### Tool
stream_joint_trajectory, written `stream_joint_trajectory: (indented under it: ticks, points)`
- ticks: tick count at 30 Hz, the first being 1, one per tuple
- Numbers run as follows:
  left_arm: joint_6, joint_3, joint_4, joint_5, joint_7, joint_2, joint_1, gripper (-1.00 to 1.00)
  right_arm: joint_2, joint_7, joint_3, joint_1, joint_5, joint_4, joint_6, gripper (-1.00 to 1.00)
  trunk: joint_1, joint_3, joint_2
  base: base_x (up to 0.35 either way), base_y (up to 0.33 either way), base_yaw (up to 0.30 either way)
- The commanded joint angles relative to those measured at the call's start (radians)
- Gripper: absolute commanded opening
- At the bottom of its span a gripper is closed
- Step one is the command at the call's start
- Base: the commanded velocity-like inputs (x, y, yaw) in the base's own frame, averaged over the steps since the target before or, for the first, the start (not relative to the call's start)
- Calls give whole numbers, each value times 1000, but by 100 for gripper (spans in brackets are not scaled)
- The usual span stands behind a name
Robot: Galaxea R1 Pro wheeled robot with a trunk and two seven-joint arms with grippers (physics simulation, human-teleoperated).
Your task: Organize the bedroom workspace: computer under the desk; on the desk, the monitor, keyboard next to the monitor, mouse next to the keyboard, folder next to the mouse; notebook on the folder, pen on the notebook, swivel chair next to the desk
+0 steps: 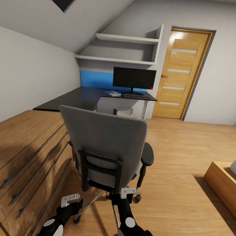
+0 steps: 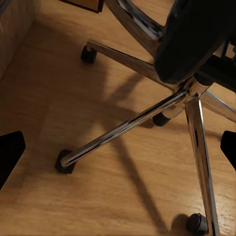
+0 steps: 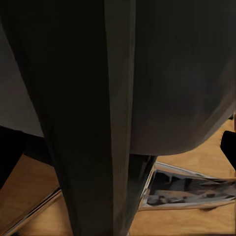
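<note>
Head view: swivel chair (image 1: 106, 145) stands mid-floor, back turned to the camera, well apart from the desk (image 1: 80, 95) at the far wall. Seat is hidden behind the backrest, so I cannot tell if anything lies on it. Right armrest visible; silver base partly seen below.

Left gripper (image 1: 71, 199) hangs low at the near left, just beside the chair base. Left wrist view has its dark fingertips (image 2: 11, 155) at opposite edges of the picture, nothing between them: spread wide, empty, looking down at the chrome star base (image 2: 147, 115) and castors. Right gripper (image 1: 127, 193) sits close under the rear of the chair. Right wrist view is pressed up to the black back frame (image 3: 98, 118); fingertips sit at the picture edges, so it also reads as wide and not clamped on anything.

On the desk, far end: monitor (image 1: 134, 78) upright, keyboard (image 1: 135, 96) just in front of its stand, a blue folder (image 1: 112, 93) left of the keyboard with something pale on top. Too small to tell notebook, pen or mouse apart. Wood cabinet (image 1: 25, 153) runs along the near left.

Judgement: desk arrangement looks largely done. Remaining: bring the chair up beside the desk.
</note>
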Motion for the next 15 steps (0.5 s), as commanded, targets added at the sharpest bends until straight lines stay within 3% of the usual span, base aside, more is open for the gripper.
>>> stream_joint_trajectory:
  ticks: [1, 6, 15]
  points:
    - [4, -3, -2, 10, 6, 1, 0, 100, -1, -4, 5, -2, -10, 0, -5, 100, 0, -1, 0, 4, 0, 0]
    - [4, -3, -2, 10, 5, 1, 0, 100, -1, -3, -1, -2, -10, 1, -5, 100, 0, -1, 0, 2, -38, 0]
    - [3, -3, -2, 10, 5, 1, 0, 100, -1, -3, -4, -2, -10, 1, -5, 100, 0, -1, 0, 0, -142, 0]
